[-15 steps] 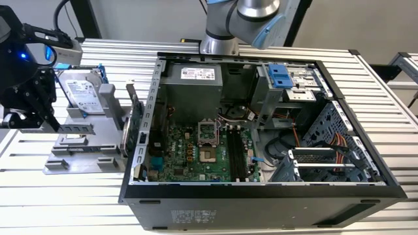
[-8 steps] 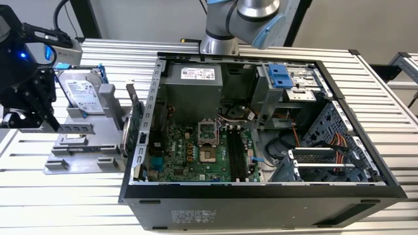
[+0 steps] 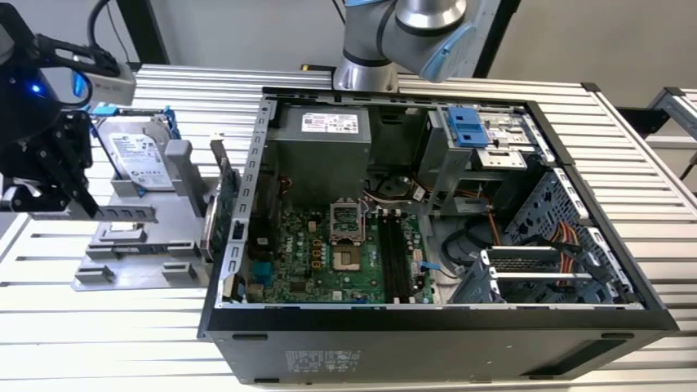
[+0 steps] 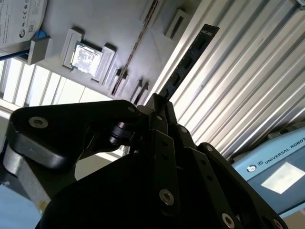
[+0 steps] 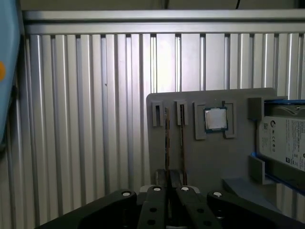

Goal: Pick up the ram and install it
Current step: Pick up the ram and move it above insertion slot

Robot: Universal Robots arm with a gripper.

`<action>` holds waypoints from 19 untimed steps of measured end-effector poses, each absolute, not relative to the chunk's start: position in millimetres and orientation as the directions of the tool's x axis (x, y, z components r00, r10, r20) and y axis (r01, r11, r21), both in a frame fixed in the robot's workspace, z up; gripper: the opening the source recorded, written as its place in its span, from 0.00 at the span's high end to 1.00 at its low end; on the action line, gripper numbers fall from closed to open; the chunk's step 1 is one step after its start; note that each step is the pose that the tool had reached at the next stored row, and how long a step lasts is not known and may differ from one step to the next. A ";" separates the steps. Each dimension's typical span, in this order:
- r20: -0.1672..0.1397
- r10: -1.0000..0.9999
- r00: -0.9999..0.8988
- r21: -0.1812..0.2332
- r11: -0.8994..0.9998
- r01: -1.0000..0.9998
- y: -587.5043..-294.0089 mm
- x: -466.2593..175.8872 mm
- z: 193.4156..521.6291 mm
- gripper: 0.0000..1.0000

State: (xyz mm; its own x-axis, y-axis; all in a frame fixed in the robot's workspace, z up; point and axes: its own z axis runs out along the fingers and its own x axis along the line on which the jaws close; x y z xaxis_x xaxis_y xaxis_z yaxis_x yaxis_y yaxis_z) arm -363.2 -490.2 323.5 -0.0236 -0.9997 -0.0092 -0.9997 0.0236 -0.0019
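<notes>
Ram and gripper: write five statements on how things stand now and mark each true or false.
1. The gripper is shut on the ram. True.
2. The ram is already installed. False: the gripper holds it outside the computer case, off to the exterior view's left of it.
3. The computer case lies open, showing its motherboard. True.
4. The gray holder stands inside the case. False: it lies on the ribbed table, outside the case at the exterior view's left.
5. A processor chip lies in a recess of the gray holder. True.
</notes>
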 end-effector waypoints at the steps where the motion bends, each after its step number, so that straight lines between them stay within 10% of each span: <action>1: -0.009 -1.000 -0.024 -0.002 0.024 -1.000 -490.2 -363.2 323.9 1.00; 19: -0.009 -1.000 -0.024 -0.002 0.024 -1.000 -490.1 -363.4 327.9 1.00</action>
